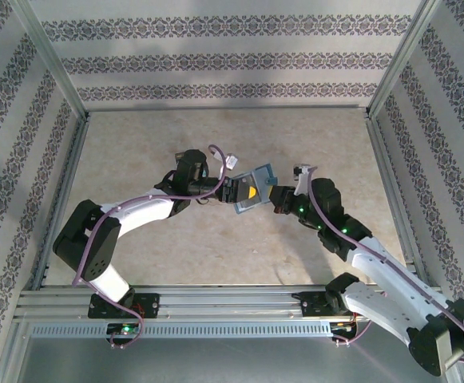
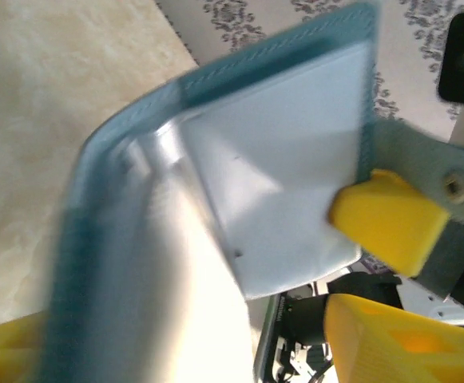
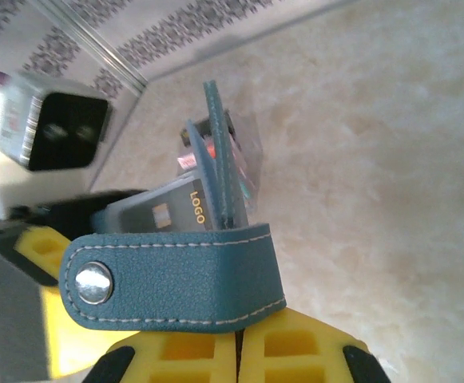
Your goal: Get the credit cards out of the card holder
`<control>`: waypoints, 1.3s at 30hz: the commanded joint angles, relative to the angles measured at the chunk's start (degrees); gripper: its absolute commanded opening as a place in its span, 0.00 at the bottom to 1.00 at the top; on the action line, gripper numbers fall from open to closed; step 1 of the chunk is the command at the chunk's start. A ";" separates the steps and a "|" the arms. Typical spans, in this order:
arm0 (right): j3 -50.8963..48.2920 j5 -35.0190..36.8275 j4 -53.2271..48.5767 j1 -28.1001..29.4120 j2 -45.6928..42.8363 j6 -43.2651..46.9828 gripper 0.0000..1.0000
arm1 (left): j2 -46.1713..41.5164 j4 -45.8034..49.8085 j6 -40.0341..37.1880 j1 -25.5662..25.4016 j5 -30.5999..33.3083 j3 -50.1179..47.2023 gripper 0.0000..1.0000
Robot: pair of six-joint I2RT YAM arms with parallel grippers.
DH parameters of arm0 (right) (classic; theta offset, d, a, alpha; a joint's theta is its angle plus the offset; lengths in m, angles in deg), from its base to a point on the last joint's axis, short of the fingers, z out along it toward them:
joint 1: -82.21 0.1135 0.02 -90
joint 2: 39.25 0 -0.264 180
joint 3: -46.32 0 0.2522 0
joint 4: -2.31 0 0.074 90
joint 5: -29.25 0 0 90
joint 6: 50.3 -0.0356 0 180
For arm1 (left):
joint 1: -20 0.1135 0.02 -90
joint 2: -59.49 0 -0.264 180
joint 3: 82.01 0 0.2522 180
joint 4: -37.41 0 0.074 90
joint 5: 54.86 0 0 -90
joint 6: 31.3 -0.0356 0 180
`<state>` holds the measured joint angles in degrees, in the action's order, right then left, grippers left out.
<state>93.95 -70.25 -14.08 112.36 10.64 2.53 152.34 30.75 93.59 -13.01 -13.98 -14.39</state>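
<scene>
teal folding card holder [image 3: 176, 275]: grained leather-like, matt, pale stitching
round silver snap stud [image 3: 93, 282]: shiny metal
dark grey card [image 3: 168, 211]: smooth plastic
yellow right tool [image 3: 238, 351]: matt plastic
beige marbled desk [image 1: 216, 144]: smooth, matt

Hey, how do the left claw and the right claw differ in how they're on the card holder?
The left claw has its fingers apart with the card holder between them; the right claw has its fingers shut together. The left claw is at the holder's folded panels, while the right claw is at its clasp tab. Both have yellow fingers and meet at the same holder.
</scene>
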 commanded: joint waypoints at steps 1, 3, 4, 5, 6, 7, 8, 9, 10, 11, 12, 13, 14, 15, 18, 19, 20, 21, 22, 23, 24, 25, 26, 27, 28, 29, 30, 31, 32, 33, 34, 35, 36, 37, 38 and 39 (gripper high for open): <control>-2.80 1.54 3.75 0.43 1.96 -4.68 0.00 | 0.23 3.09 -2.60 -0.47 2.79 -1.32 0.61; -3.95 1.66 3.78 0.52 3.43 -6.13 0.00 | 0.95 3.11 -2.54 -0.52 4.44 -2.54 0.60; -4.46 1.59 3.93 0.52 4.02 -6.81 0.00 | 1.21 2.90 -2.55 -0.56 5.16 -3.28 0.61; -5.13 1.67 4.16 0.61 4.68 -7.42 0.00 | 1.56 2.32 -2.34 -0.57 5.92 -4.17 0.60; -5.89 1.67 4.49 0.61 5.33 -8.05 0.00 | 1.90 1.50 -1.93 -0.56 6.81 -5.20 0.60; -6.57 1.63 4.88 0.61 6.01 -8.66 0.00 | 2.26 0.65 -1.53 -0.60 7.23 -6.02 0.61; -7.23 1.23 5.52 0.69 6.94 -9.12 0.00 | 2.85 -0.41 -0.96 -0.65 7.60 -6.78 0.61; -7.86 0.83 6.17 0.76 7.89 -9.52 0.00 | 3.63 -1.42 -0.43 -0.78 7.93 -7.61 0.61; -8.41 0.65 6.73 0.89 8.82 -9.90 0.00 | 4.30 -2.15 0.00 -0.86 8.15 -8.01 0.60; -9.11 0.47 7.54 1.17 9.90 -10.56 0.00 | 5.03 -2.70 0.32 -0.93 8.45 -8.53 0.60; -9.71 0.29 8.49 1.46 10.90 -11.07 0.00 | 5.59 -3.13 0.58 -0.99 9.05 -9.19 0.61; -10.14 0.19 9.37 1.72 11.62 -11.49 0.00 | 5.96 -3.34 0.61 -1.00 9.65 -9.66 0.60; -10.68 0.27 10.19 2.05 12.49 -11.96 0.00 | 6.05 -3.22 0.61 -1.04 10.52 -10.19 0.61; -11.13 0.50 10.66 2.19 13.29 -12.58 0.00 | 5.97 -2.75 0.41 -1.03 11.89 -10.76 0.63; -12.04 1.22 11.16 2.28 15.19 -13.97 0.00 | 4.94 -0.09 -0.80 -1.08 15.82 -11.35 0.67; -12.20 1.39 11.08 2.28 15.56 -14.06 0.00 | 4.52 0.70 -1.16 -1.13 16.87 -11.37 0.68; -12.33 1.70 10.88 2.25 15.85 -14.12 0.00 | 4.01 1.46 -1.48 -1.09 18.00 -11.34 0.67; -12.33 2.29 10.32 2.19 15.94 -14.25 0.04 | 3.29 2.06 -1.81 -1.29 19.21 -11.35 0.67; -12.33 2.90 9.56 2.11 15.86 -14.33 0.05 | 2.61 2.65 -2.29 -1.47 20.26 -11.38 0.67; -12.38 3.61 8.60 1.94 15.66 -14.31 0.07 | 1.81 3.58 -3.02 -1.96 21.69 -11.24 0.67; -12.42 4.10 7.68 1.69 15.22 -14.32 0.10 | 1.08 4.50 -3.91 -2.63 22.95 -10.87 0.66; -12.51 4.38 6.87 1.35 14.71 -14.27 0.14 | 0.44 5.26 -4.77 -3.28 24.05 -10.51 0.65; -12.67 4.49 6.33 1.03 14.11 -14.25 0.16 | -0.13 5.91 -5.49 -4.02 25.05 -10.24 0.65; -12.77 4.62 5.59 0.73 13.27 -14.10 0.18 | -0.67 6.42 -6.24 -4.77 26.09 -9.97 0.65; -12.79 4.74 4.65 0.46 12.29 -13.92 0.22 | -0.96 6.67 -6.83 -5.53 26.84 -9.64 0.65; -12.71 4.99 3.56 0.27 11.26 -13.81 0.25 | -1.01 6.80 -7.26 -6.10 27.11 -9.41 0.65; -12.53 5.39 2.05 0.09 9.92 -13.42 0.28 | -0.78 6.80 -7.47 -6.58 27.14 -9.00 0.65; -12.30 6.12 0.28 -0.15 8.40 -13.12 0.33 | -0.22 6.76 -7.40 -7.00 26.84 -8.52 0.65; -11.98 6.80 -1.80 -0.26 6.81 -12.95 0.36 | 0.43 6.59 -7.15 -7.27 26.36 -8.27 0.65; -11.54 7.76 -4.32 -0.44 4.80 -12.64 0.37 | 1.30 6.33 -6.92 -7.62 25.95 -7.85 0.65; -10.93 8.73 -7.09 -0.62 2.77 -12.23 0.37 | 2.14 6.12 -6.69 -7.97 25.56 -7.56 0.64; -10.44 9.49 -9.05 -0.75 1.23 -11.93 0.38 | 2.82 5.87 -6.52 -8.32 25.40 -7.33 0.64; -9.68 10.74 -12.11 -0.79 -1.26 -11.46 0.37 | 3.64 5.38 -6.42 -8.69 25.02 -7.14 0.63; -8.96 11.77 -14.50 -0.80 -3.10 -11.06 0.37 | 4.13 4.92 -6.35 -9.03 24.68 -6.82 0.62; -8.30 12.49 -16.18 -0.67 -4.76 -10.71 0.35 | 4.61 4.58 -6.33 -9.32 24.62 -6.68 0.61; -7.60 12.83 -17.54 -0.55 -6.12 -10.39 0.33 | 5.09 4.24 -6.25 -9.51 24.62 -6.38 0.59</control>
<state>83.24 -61.59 -23.37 111.94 7.62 -9.79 155.89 35.36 88.45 -21.30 10.80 -22.23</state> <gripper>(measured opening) 0.341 0.595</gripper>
